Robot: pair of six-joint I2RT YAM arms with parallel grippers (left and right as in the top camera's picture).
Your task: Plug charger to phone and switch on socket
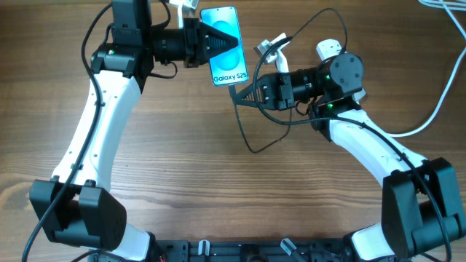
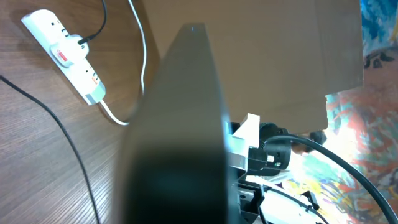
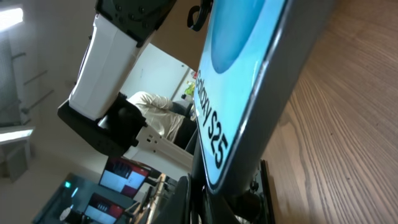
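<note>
The left pincer [image 1: 213, 40] was clenched on the side of the phone [image 1: 231, 62], holding it lifted off the worktop [image 1: 218, 196] with the cyan screen up and the "Galaxy" lettering at the end nearer the other arm. From its own wrist camera the phone showed only as a dark, blurred edge.

Just beside that lettered end, the right pincer [image 1: 242, 93] looked pinched on the tip of the charger [image 1: 252, 150]. The black cable trailed from it in a loop across the wood. The connector met the phone's lower edge, but I could not tell whether it was seated in the port.

The socket [image 2: 65, 59] lay flat on the wood, with a black lead plugged in and its red switch untouched. By my reading the plugging-in was under way, and switching on the socket was left to do.
</note>
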